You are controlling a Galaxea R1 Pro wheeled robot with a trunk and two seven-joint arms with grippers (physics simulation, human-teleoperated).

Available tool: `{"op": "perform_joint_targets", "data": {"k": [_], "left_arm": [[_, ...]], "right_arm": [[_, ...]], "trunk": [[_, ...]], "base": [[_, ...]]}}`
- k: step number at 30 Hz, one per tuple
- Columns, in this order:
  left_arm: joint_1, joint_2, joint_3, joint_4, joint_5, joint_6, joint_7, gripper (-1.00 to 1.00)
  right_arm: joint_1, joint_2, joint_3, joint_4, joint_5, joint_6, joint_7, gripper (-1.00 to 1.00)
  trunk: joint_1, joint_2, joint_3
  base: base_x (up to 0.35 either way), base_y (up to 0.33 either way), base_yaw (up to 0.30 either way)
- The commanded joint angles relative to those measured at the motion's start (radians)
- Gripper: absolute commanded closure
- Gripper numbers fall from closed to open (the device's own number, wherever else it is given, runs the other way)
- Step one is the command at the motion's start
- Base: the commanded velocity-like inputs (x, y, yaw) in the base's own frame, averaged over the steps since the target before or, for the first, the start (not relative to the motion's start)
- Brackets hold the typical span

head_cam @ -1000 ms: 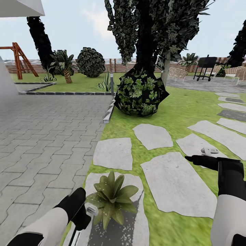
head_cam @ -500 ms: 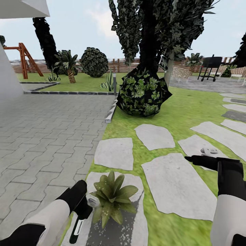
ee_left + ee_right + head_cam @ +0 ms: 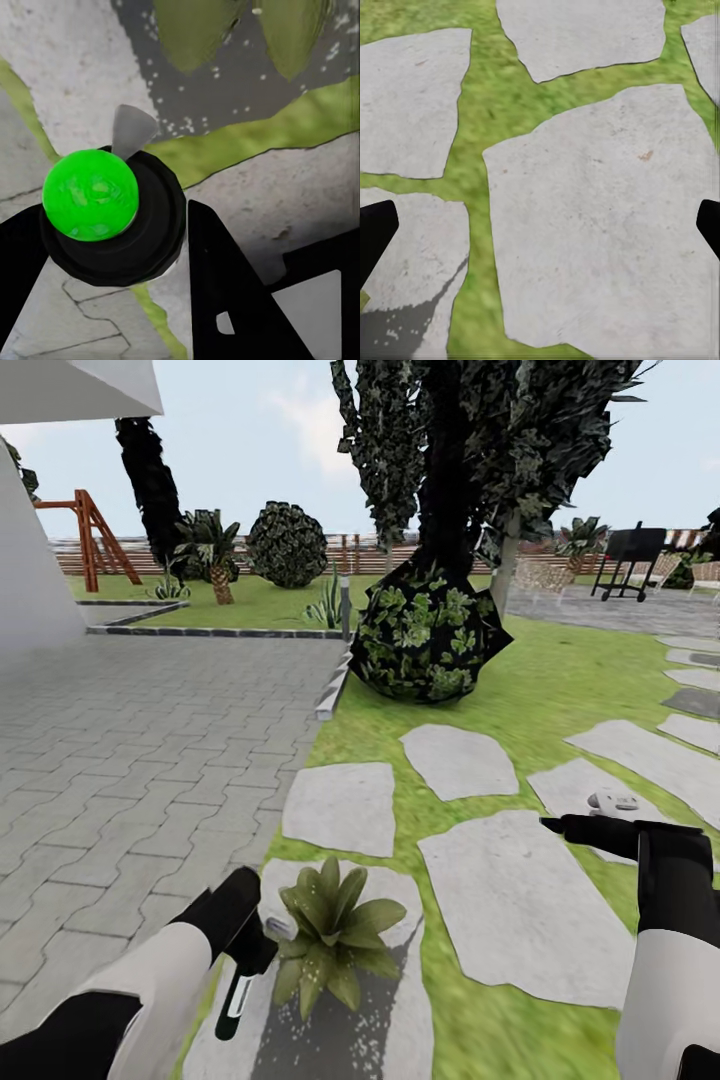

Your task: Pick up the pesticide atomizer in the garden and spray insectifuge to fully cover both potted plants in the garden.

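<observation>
A potted plant (image 3: 335, 940), a rosette of pointed green leaves, stands on a pale stone slab (image 3: 395, 885) low in the head view. Its leaves (image 3: 196, 30) also show in the left wrist view. My left gripper (image 3: 250, 958) is shut on the pesticide atomizer (image 3: 237, 995). The white nozzle head (image 3: 277, 922) sits right beside the plant's leaves, and the dark green body hangs below. In the left wrist view the atomizer (image 3: 90, 193) appears end-on between the black fingers (image 3: 225, 292). My right gripper (image 3: 550, 824) hovers open over the slabs at the right, with wide-apart fingertips (image 3: 375, 232).
The plant's shadow on the slab is dark and speckled white (image 3: 385, 1000). A round leafy bush (image 3: 428, 630) and a tree trunk stand ahead on the lawn. Grey paving (image 3: 140, 750) lies left of a kerb. A spiky plant (image 3: 326, 603), a fence and a grill (image 3: 628, 560) are far off.
The view has panned slightly left. My left arm has lifted the atomizer, so its nozzle sits higher against the plant and more of the bottle shows. The right arm is still.
</observation>
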Motion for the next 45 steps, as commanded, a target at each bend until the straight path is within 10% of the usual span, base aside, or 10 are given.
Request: {"op": "perform_joint_targets", "data": {"k": [1,10,18,28,38,45], "left_arm": [[0.002,0.001,-0.005,-0.002,-0.009,0.002,-0.009,1.00],[0.031,0.004,-0.010,-0.003,-0.010,0.001,-0.008,1.00],[0.019,0.018,-0.089,-0.001,-0.011,0.001,-0.006,1.00],[-0.009,0.100,-0.091,-0.001,-0.011,0.002,-0.006,1.00],[0.023,0.099,-0.103,-0.001,-0.011,0.001,-0.006,1.00],[0.043,0.098,-0.181,0.003,-0.011,0.001,-0.007,1.00]], "right_arm": [[-0.001,0.000,-0.002,-0.001,0.010,0.001,0.010,-1.00],[-0.001,0.000,-0.002,-0.001,0.010,0.001,0.010,-1.00],[-0.001,0.000,-0.002,0.000,0.010,0.001,0.010,-1.00],[-0.001,0.000,-0.001,0.000,0.010,0.001,0.010,-1.00],[-0.001,0.000,-0.002,0.000,0.010,0.001,0.010,-1.00],[-0.001,0.000,-0.002,0.000,0.010,0.001,0.010,-1.00]], "trunk": [[-0.001,0.000,-0.001],[-0.001,0.000,-0.001],[-0.001,0.000,-0.001],[-0.001,0.000,-0.001],[-0.001,0.000,-0.001],[-0.001,0.000,-0.001]], "base": [[-0.204,-0.214,0.000],[-0.105,-0.106,0.000],[0.000,0.000,0.000],[0.000,0.000,0.000],[0.002,0.000,0.000],[0.163,0.000,0.000]]}}
